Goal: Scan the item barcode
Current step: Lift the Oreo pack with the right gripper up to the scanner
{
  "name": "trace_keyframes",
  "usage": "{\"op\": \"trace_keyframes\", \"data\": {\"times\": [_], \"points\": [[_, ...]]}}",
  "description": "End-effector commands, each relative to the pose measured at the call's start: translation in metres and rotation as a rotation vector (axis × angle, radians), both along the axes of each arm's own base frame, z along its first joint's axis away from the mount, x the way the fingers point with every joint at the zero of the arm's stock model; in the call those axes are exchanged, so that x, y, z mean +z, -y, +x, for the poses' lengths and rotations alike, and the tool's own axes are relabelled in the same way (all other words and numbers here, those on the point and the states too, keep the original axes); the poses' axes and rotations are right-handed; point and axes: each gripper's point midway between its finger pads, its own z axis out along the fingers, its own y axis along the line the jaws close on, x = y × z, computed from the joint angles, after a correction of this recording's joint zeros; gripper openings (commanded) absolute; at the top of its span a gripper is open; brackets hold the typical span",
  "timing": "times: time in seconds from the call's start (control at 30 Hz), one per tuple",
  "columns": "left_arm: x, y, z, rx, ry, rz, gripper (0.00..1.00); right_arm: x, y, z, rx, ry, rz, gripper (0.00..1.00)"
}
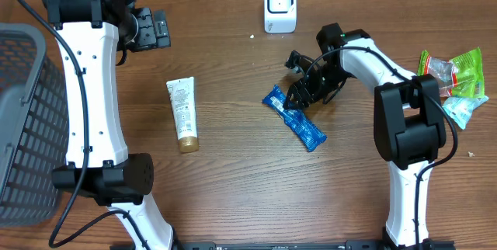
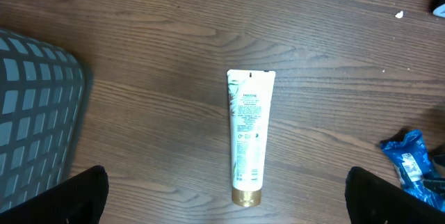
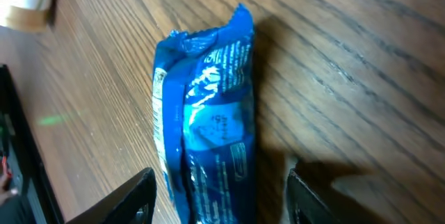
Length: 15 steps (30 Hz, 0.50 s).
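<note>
1. Overhead view: We look straight down on a dark wooden table (image 1: 233, 188). The blue packet (image 1: 299, 122) lies flat, right of centre, slanting from upper left to lower right. The right gripper (image 1: 297, 95) sits over the packet's upper-left end. From here we cannot tell whether it touches the packet. A small white scanner (image 1: 279, 5) stands at the far edge, well apart from the packet. A white tube (image 1: 183, 115) with a gold cap lies left of centre. A grey mesh basket (image 1: 19, 87) fills the left edge, and a heap of green and clear snack bags (image 1: 458, 79) lies at the right edge. The left gripper (image 1: 153, 29) hovers at the far left, apart from the tube.

2. Left wrist view: The left arm's fingers (image 2: 87, 196) show as dark shapes in the two lower corners. They are spread wide and hold nothing. The tube lies on the wood beneath, its cap nearest us. A basket corner shows on the left and one end of the packet on the right.

3. Right wrist view: The packet rests on the wood, its crimped end pointing away. The right arm's fingers (image 3: 139, 200) stand apart, one on each side of its near end. Bare wood shows between the packet and one finger. The print on the packet is too blurred to read.
</note>
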Motion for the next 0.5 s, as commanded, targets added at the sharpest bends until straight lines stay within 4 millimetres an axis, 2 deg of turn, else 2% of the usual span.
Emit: {"op": "trace_keyframes", "data": {"times": [0.0,0.23,0.33,0.47], "points": [[0.008,0.002,0.001,-0.015,0.027,0.0,1.0,-0.023,0.008,-0.019,0.007,-0.055,-0.056,0.59],[0.008,0.002,0.001,-0.015,0.027,0.0,1.0,-0.025,0.012,-0.032,0.002,-0.114,-0.073,0.45],[0.008,0.002,0.001,-0.015,0.027,0.0,1.0,-0.025,0.012,-0.032,0.002,-0.118,-0.074,0.29],[0.008,0.002,0.001,-0.015,0.027,0.0,1.0,-0.025,0.012,-0.032,0.002,-0.118,-0.074,0.17]]}}
